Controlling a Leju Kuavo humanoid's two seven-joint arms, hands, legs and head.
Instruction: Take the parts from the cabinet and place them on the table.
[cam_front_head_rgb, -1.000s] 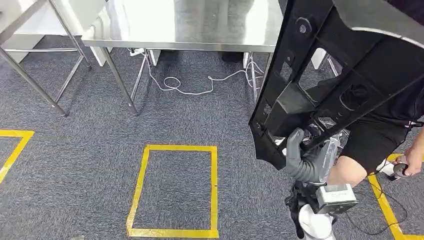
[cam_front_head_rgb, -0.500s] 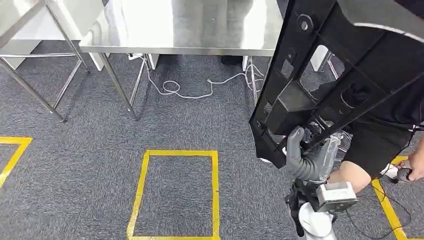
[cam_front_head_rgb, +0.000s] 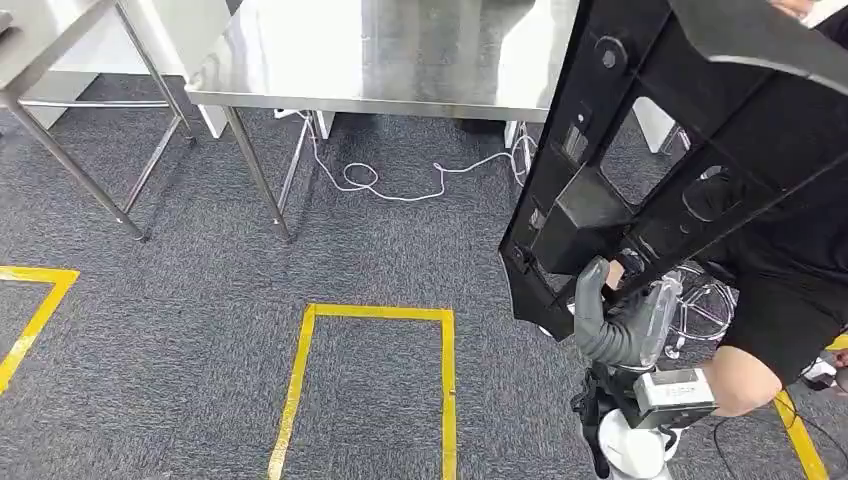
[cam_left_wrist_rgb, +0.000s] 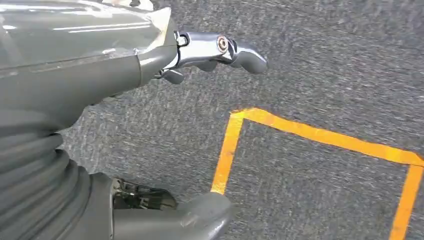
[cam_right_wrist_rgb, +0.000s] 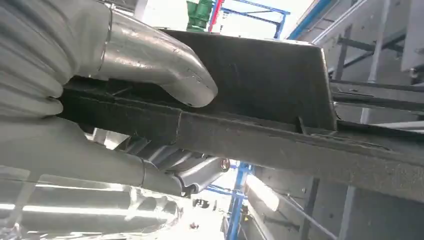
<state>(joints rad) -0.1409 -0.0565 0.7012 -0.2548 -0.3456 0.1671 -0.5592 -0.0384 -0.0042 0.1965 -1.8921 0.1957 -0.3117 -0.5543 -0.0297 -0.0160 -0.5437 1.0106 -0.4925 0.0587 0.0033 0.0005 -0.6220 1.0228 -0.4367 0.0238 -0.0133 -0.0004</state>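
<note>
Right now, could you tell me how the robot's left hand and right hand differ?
The right hand grips the black part, thumb over its edge; the left hand holds nothing, fingers apart. The right hand is raised against the part; the left hand hangs over the grey carpet. Both have grey ribbed covers.

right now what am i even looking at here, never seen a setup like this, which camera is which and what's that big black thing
This is a two-armed humanoid robot, seen through its own cameras. The wide picture looks down from its head: grey carpet with yellow tape rectangles, and a steel table ahead, its visible top bare. The big black thing is a large plastic part, which the right hand grips at its lower edge. A person's leg is close by on the right. The other two pictures come from cameras at the wrists. The right wrist one shows the thumb clamped on the part's edge. The left wrist one shows the left hand holding nothing, above the taped carpet.
</note>
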